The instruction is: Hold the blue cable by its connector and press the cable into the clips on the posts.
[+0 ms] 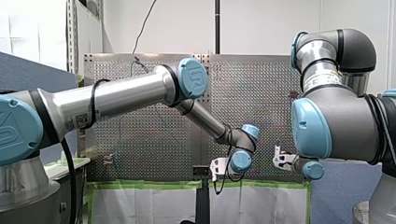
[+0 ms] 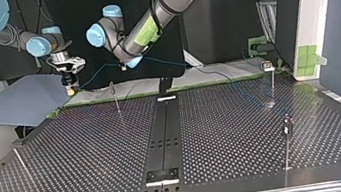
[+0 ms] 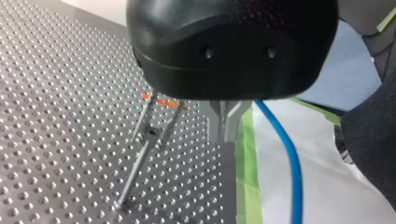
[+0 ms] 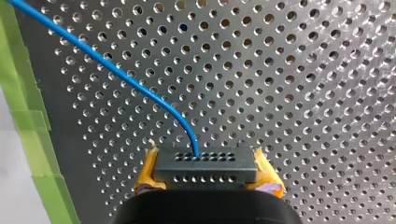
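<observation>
Right jaws clamp connector [image 4: 205,168]; blue cable [image 4: 116,74] arcs away.

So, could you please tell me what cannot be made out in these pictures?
Top view: the clips on the posts are too small to show whether the blue cable sits in any.
Left wrist view: my left pincer's black housing hides where the cable comes from.
Right wrist view: my right pincer's body hides the connector's rear.
Front view: the cable is too thin to trace.
</observation>
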Controlling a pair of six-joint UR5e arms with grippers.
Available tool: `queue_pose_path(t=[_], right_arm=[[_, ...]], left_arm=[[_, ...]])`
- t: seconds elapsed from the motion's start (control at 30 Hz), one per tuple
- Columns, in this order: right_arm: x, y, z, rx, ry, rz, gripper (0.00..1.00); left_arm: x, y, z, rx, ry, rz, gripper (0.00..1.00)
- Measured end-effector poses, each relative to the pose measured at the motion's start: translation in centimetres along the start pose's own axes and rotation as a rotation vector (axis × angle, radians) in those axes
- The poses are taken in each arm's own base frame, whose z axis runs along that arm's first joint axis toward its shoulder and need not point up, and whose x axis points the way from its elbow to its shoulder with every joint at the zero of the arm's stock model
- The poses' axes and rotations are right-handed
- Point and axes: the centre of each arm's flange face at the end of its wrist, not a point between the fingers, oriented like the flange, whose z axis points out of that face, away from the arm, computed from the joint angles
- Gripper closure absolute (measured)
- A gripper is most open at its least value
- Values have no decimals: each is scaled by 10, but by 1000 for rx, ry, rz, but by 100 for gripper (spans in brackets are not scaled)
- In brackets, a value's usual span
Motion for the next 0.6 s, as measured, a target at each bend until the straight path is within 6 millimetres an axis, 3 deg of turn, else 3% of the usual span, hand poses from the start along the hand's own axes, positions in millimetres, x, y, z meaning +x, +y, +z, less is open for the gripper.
queue_pose_path(t=[0.2,0.6], right_arm=[[4,5,6,-8,8,-2,100],[14,16,18,-14,18,-17,100]], left_arm=[[5,6,10,8,-20,-22,100],[-20,2,35,37,-112,-86,100]])
